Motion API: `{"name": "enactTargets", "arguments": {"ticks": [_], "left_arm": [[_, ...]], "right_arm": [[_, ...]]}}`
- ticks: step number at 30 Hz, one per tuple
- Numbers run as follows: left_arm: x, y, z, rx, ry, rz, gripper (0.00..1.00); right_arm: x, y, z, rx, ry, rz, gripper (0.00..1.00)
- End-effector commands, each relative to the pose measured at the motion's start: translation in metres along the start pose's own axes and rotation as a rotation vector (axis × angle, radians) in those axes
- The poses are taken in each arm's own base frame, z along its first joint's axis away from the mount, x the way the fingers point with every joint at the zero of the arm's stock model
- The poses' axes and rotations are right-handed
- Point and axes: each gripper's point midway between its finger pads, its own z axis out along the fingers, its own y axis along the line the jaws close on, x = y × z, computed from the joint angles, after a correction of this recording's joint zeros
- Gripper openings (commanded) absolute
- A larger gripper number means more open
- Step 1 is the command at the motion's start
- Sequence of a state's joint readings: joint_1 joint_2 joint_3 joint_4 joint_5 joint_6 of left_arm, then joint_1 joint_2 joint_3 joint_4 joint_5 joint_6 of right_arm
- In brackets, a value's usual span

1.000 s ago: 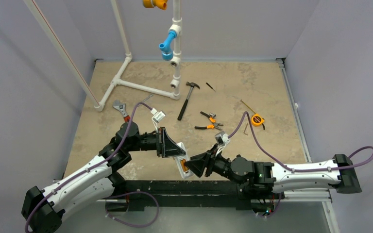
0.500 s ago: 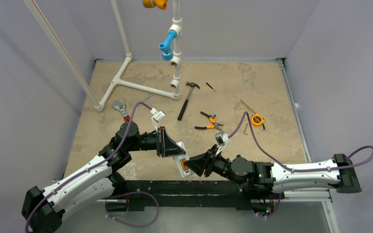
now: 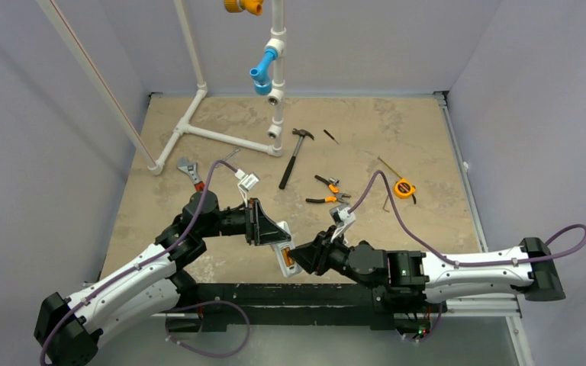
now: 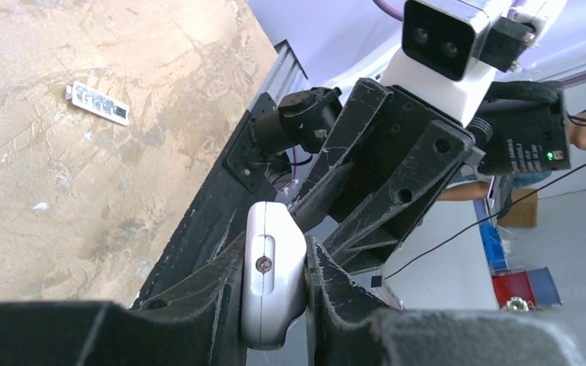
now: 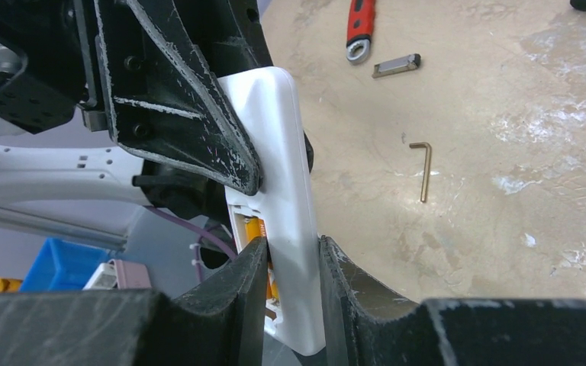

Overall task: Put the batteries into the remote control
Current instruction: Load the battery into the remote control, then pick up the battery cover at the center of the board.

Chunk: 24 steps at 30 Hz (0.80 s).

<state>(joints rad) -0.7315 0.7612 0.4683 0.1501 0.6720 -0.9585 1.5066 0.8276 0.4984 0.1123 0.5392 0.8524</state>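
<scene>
The remote control (image 3: 283,252) is a slim white handset held above the table's near edge, with my left gripper (image 3: 273,238) shut across its upper part. From the left wrist, the remote's rounded end (image 4: 273,278) sits clamped between the left gripper's (image 4: 276,244) fingers. Its open back recess holds the orange batteries (image 5: 255,229), also visible from above as an orange patch (image 3: 288,262). My right gripper (image 5: 292,244) grips the remote's lower end (image 5: 275,152). One finger presses the battery side and the other presses the front face. From above, the right gripper (image 3: 297,258) meets the remote from the right.
On the table behind lie a hammer (image 3: 295,156), orange-handled pliers (image 3: 328,191), a tape measure (image 3: 404,188), a red-handled wrench (image 3: 191,172) and a white pipe frame (image 3: 214,136). A hex key (image 5: 424,164) and a small silvery metal piece (image 5: 395,66) lie nearby.
My right arm has pushed left toward the remote, and its jaws have narrowed onto the remote's lower end. The left arm and remote have stayed put.
</scene>
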Motion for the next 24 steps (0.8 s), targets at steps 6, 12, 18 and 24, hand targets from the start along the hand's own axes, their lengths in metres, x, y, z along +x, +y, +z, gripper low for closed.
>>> {"name": "enactTargets", "arguments": {"ticks": [6, 12, 18, 24], "left_arm": [[-0.009, -0.031, -0.002, 0.104, -0.011, 0.055, 0.0], [-0.007, -0.024, -0.001, 0.077, -0.008, 0.05, 0.0], [-0.003, -0.009, 0.001, 0.023, -0.003, 0.033, 0.0], [0.0, 0.0, -0.001, -0.021, -0.003, 0.029, 0.0]], "right_arm": [[-0.005, -0.026, 0.007, 0.191, -0.006, -0.066, 0.16], [-0.023, -0.02, -0.006, 0.151, -0.028, -0.148, 0.38], [-0.059, 0.005, -0.031, 0.027, -0.069, -0.278, 0.67], [-0.085, -0.022, -0.049, 0.164, -0.132, -0.333, 0.68]]}}
